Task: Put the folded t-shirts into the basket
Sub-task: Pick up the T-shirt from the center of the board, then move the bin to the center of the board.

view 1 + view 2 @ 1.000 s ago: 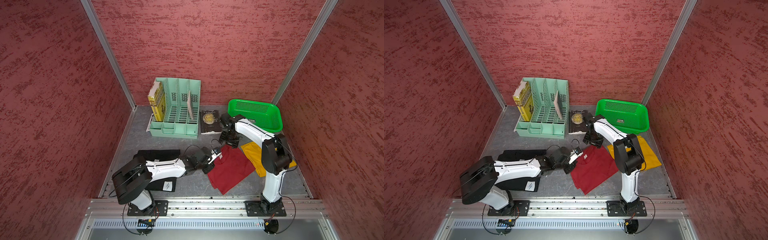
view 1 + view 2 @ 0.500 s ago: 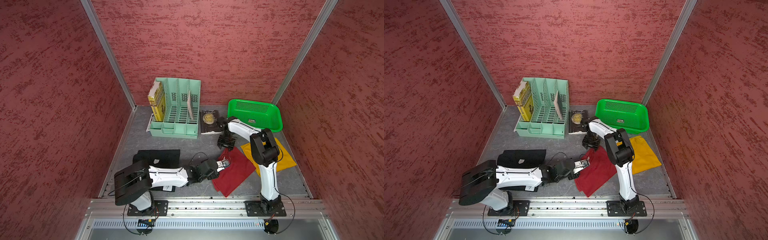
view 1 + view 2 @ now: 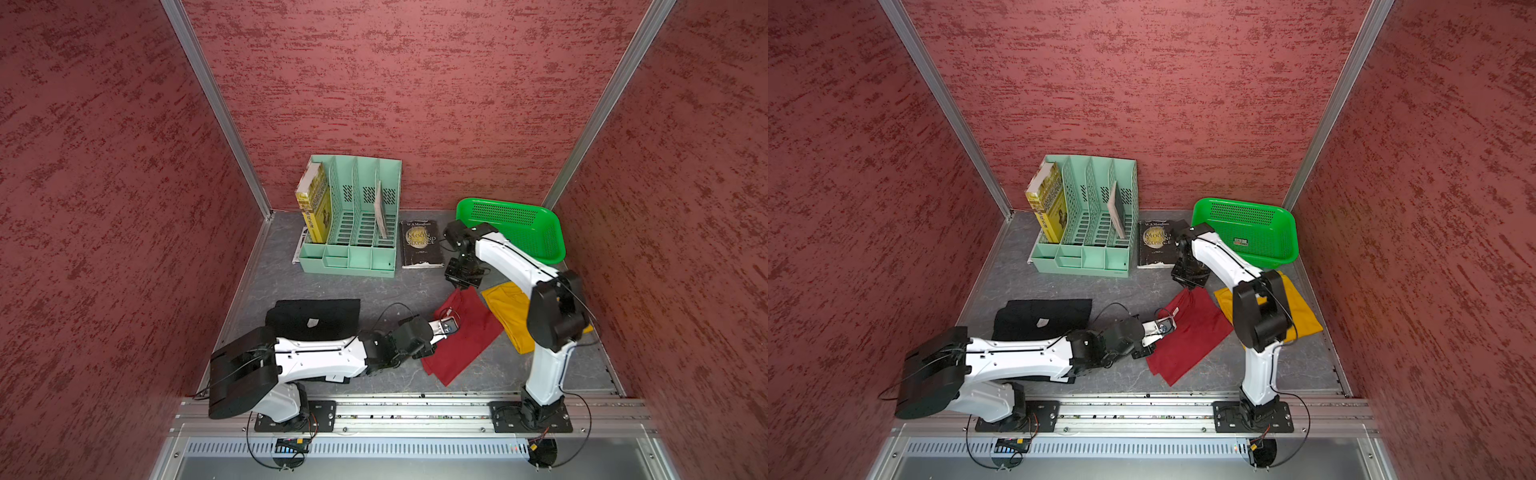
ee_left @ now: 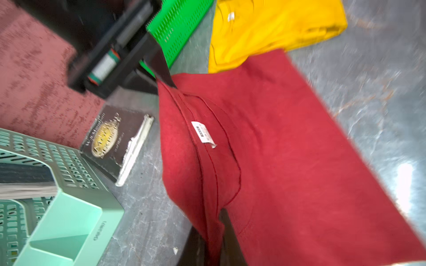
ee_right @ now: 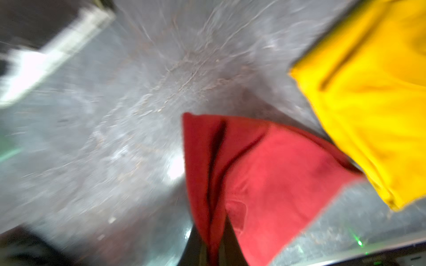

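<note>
The dark red t-shirt (image 3: 467, 334) (image 3: 1192, 332) is folded and being lifted off the grey floor mat. My left gripper (image 3: 430, 351) (image 4: 214, 253) is shut on its near-left edge. My right gripper (image 3: 462, 286) (image 5: 214, 255) is shut on its far corner, which is pinched up between the jaws. The mustard yellow t-shirt (image 3: 505, 307) (image 5: 368, 103) lies right of the red one, partly under the right arm. The black t-shirt (image 3: 316, 318) (image 3: 1038, 318) lies at the left, behind the left arm. The green basket (image 3: 498, 204) (image 3: 1246, 216) stands empty at the back right.
A mint-green file organizer (image 3: 353, 253) with books stands at the back centre. A black paperback (image 3: 419, 243) lies between it and the basket. Red walls close in the sides and back. An aluminium rail (image 3: 415, 409) runs along the front.
My right gripper's jaws have closed on the far corner of the dark red t-shirt, and the right arm's elbow has swung. The left gripper stays shut on the shirt's edge.
</note>
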### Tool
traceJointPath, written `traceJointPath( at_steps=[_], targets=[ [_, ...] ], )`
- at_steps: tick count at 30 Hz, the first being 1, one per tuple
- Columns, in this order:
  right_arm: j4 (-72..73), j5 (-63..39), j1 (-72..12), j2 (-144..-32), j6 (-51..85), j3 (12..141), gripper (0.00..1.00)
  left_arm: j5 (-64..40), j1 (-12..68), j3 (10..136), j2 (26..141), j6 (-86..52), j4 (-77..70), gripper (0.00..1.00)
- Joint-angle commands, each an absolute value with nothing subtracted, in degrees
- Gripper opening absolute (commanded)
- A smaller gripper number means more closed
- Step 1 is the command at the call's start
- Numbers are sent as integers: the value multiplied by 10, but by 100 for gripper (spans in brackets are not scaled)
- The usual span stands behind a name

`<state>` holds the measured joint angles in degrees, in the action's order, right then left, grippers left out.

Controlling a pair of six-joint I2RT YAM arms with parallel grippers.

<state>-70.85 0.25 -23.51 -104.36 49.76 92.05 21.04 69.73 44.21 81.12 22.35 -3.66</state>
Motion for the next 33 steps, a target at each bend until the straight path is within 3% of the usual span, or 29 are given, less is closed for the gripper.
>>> traceJointPath(
  at_steps=[1,7,15,25,33],
  targets=[
    [-723,41,-230,-962,556,905,0,195,699,482,778,220,-33,0],
    [-749,109,-207,-852,614,906,0,159,680,556,793,251,-21,1],
    [-764,143,-129,-777,641,941,0,20,612,672,867,293,-21,0],
    [-744,146,-7,-831,648,1000,0,-68,535,898,1086,272,-13,0],
    [-642,124,27,-890,627,1022,0,-87,509,1084,1264,231,-27,0]
  ],
)
